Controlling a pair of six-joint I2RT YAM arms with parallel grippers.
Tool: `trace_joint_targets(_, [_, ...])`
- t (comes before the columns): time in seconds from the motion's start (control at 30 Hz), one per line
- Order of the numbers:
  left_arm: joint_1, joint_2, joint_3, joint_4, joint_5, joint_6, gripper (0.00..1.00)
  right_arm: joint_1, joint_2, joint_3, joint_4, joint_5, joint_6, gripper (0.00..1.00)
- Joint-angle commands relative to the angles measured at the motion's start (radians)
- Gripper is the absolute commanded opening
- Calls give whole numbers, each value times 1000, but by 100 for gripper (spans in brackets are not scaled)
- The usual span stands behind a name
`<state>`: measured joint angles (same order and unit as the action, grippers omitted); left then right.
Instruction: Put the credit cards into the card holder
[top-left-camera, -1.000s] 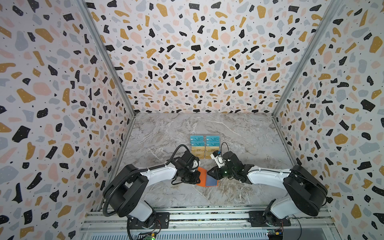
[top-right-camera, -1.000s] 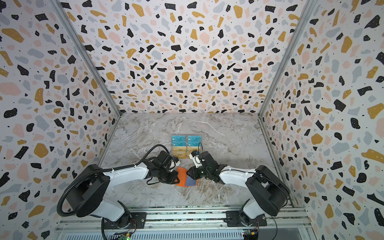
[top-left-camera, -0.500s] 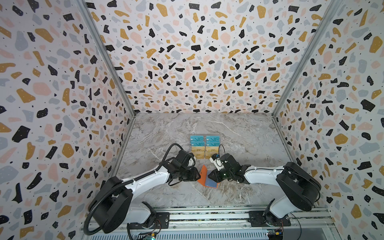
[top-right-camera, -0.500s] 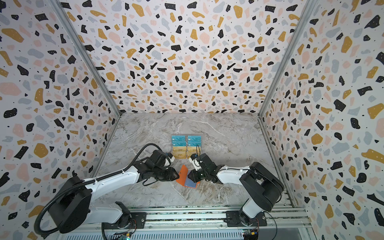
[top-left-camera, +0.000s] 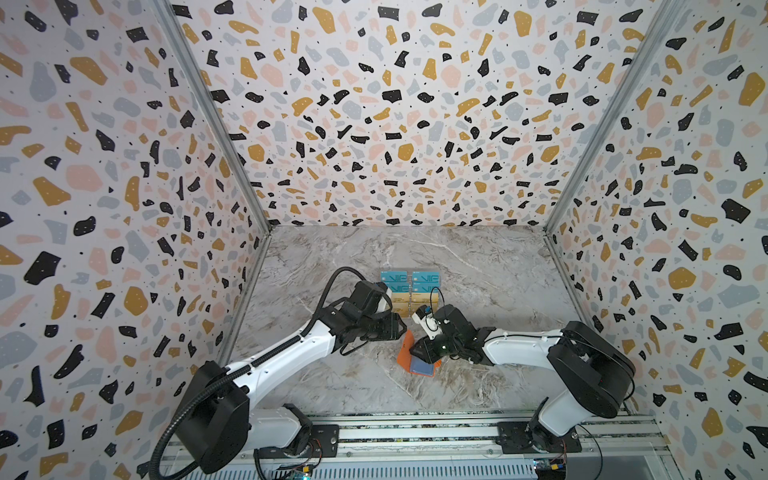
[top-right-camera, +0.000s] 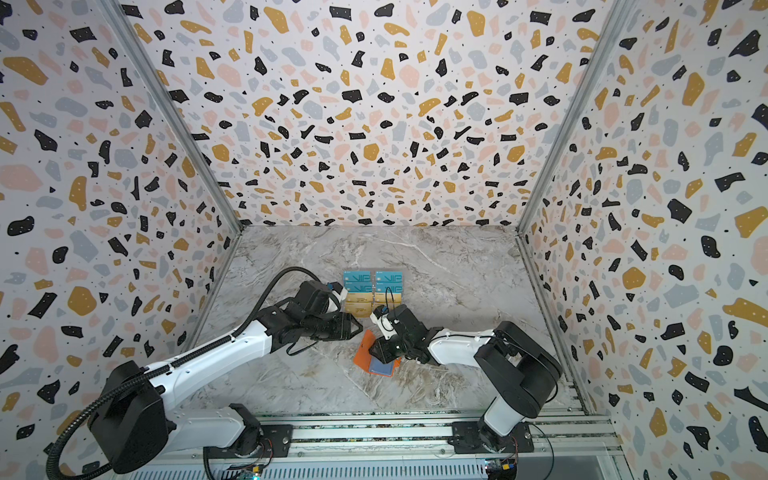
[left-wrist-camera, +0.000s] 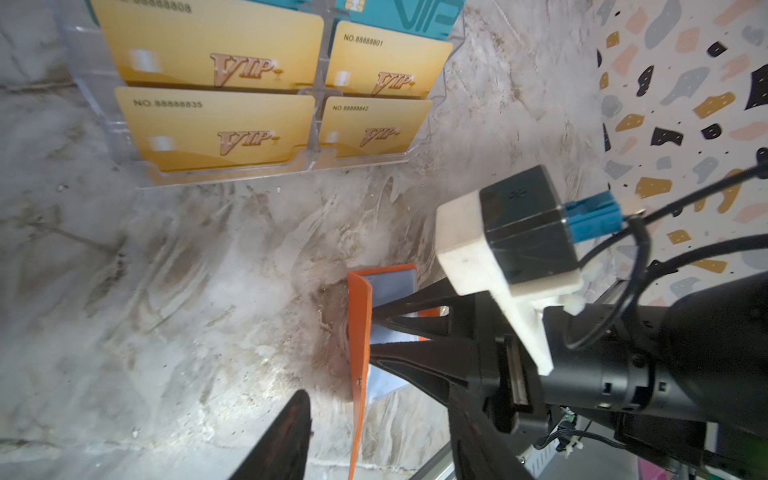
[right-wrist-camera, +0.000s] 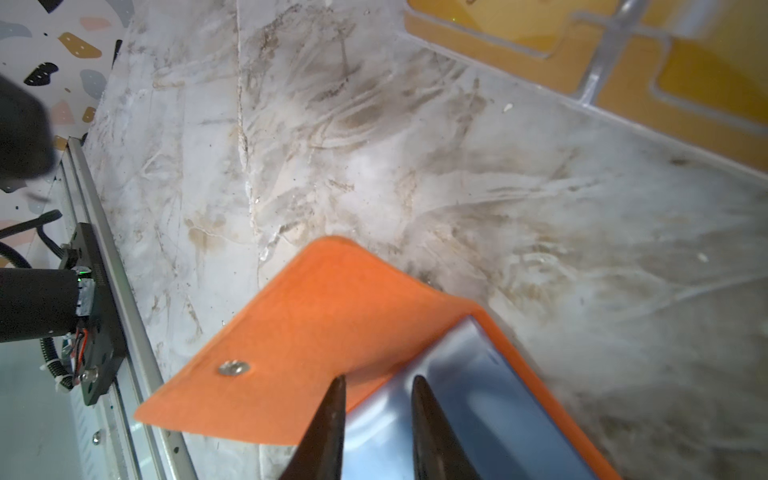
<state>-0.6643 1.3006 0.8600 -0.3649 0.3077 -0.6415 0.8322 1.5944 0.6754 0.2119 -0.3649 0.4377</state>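
Two arms: white shells with black joints, both reaching to the middle of the worktop (top-left-camera: 478, 266), a grey-veined, marble-patterned slab with a scuffed surface.
One card holder: orange (top-left-camera: 404, 352) (top-right-camera: 362, 351), matte and soft-looking with rounded corners. It lies open near the front middle of the worktop, just in front of the stand. One flap stands upright and the other lies flat.
One snap: a round metal stud (right-wrist-camera: 234, 368) on the raised flap.
Sleeves: clear glossy plastic (right-wrist-camera: 478, 395), bluish in this light, lying on the flat half (how many, I cannot count).
Gold cards: four (left-wrist-camera: 216, 133), thin glossy rectangles with rounded corners. Each has bronze "VIP" lettering and a small dark number, and they sit two columns by two tiers.
Teal cards: four faces in both top views (top-left-camera: 394, 276) (top-right-camera: 388, 276), with large "VIP" lettering, on the tiers behind the gold ones.
One stand: transparent acrylic (left-wrist-camera: 249, 178), stepped, with a centre divider, holding all eight cards.
Left pincer: released (top-right-camera: 358, 329). Its black tapered fingers (left-wrist-camera: 286, 432) are wide apart at the outer side of the raised flap. The flap's edge runs between them, clear of the one finger fully in view.
Right pincer: narrowly parted (right-wrist-camera: 378, 382). Its two pointed black tips are down on the sleeve, just beside the flap's inner face, and bare sleeve shows in the gap.
Three walls: flat panels (top-left-camera: 395, 124) printed in terrazzo flecks of black, ochre, pink and grey.
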Motion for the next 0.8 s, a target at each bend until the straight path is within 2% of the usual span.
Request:
trace_joint_targets(0.0, [-14,10,-25,-11,-7,41,56,7,12,33,-6,10,-17,30])
trace_joint_targets(0.27, [-44,62,-128,64,-47,31,55,12,29,39,9,-6,-22,28])
trace_joint_targets(0.4, [-44,78,-168,125,-27,9,51,13,34,39,13,-13,-25,28])
trace_joint_targets(0.47, [-44,84,-195,182,5,-23,45,16,36,39,18,-18,-28,27])
trace_joint_targets(0.6, [-44,78,-250,278,38,-104,22,19,41,49,11,-20,-29,27])
trace_joint_targets(0.67, [-46,62,-269,290,28,-137,12,19,27,52,-4,-14,-29,27])
trace_joint_targets(0.77, [-52,29,-303,297,-19,-201,4,19,-16,56,-52,9,-42,27])
